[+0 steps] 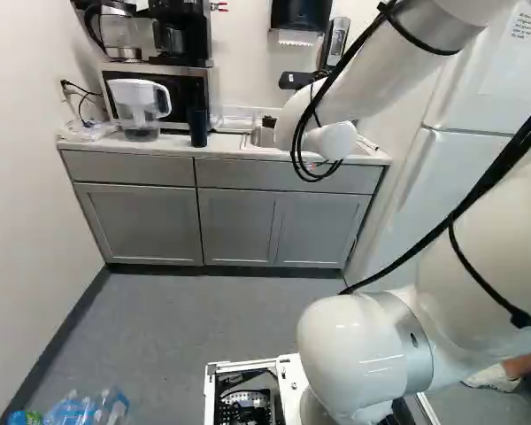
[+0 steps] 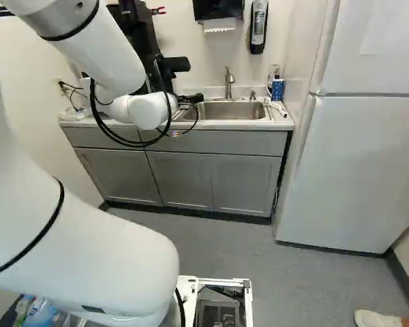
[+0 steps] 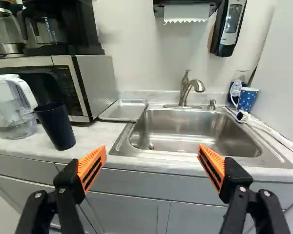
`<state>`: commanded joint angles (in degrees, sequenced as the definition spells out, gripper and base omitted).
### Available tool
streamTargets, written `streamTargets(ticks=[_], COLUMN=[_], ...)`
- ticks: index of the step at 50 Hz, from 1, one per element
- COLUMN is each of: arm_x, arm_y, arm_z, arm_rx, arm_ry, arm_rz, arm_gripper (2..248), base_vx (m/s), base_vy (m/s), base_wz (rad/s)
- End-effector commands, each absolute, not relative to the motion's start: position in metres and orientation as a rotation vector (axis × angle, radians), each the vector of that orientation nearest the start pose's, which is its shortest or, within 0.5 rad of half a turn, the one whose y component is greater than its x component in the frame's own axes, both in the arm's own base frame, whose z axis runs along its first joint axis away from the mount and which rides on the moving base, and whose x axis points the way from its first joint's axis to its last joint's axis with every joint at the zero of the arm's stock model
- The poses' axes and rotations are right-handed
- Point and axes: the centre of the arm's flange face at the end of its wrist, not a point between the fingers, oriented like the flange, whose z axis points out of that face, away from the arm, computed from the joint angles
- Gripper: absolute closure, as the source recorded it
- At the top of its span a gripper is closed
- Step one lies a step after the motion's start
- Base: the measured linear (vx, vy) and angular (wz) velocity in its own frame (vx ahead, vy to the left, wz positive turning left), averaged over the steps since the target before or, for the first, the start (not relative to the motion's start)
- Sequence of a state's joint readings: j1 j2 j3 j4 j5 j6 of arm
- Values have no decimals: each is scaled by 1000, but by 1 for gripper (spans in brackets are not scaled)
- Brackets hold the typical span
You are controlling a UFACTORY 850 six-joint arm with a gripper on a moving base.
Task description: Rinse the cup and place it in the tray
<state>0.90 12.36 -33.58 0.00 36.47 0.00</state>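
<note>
The gripper (image 2: 191,99) shows only in part past the arm (image 2: 140,109) in the right base view. In the wrist view the gripper (image 3: 153,168) stands wide open, its two fingers far apart with their orange pads (image 3: 92,168) angled toward each other; it has hold of nothing, and neither finger visibly touches anything. Ahead of it lies the desk (image 3: 97,151) with the steel sink (image 3: 185,131) and its faucet (image 3: 185,90). The dark blue cup (image 3: 56,126) stands upright on the desk, near the front edge, just beside the clear water pitcher (image 3: 12,105) and in front of the microwave (image 3: 97,83). The metal tray (image 3: 123,111) lies between the microwave and the sink, with nothing in it. On the sink's other side, a blue patterned cup (image 3: 247,100) stands near the back, behind a white-handled brush (image 3: 271,130).
</note>
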Motion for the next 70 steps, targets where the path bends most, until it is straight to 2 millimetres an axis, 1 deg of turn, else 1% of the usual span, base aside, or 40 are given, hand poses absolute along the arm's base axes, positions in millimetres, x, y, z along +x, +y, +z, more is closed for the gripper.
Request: streamTargets(ticks=[70], arm_x=[452], arm_y=[7], arm_z=[609], arm_rx=[-2357], arm_ry=[-17], arm_rz=[-2062], arm_gripper=[3], base_vx=[0], base_vy=[0], base_wz=[0])
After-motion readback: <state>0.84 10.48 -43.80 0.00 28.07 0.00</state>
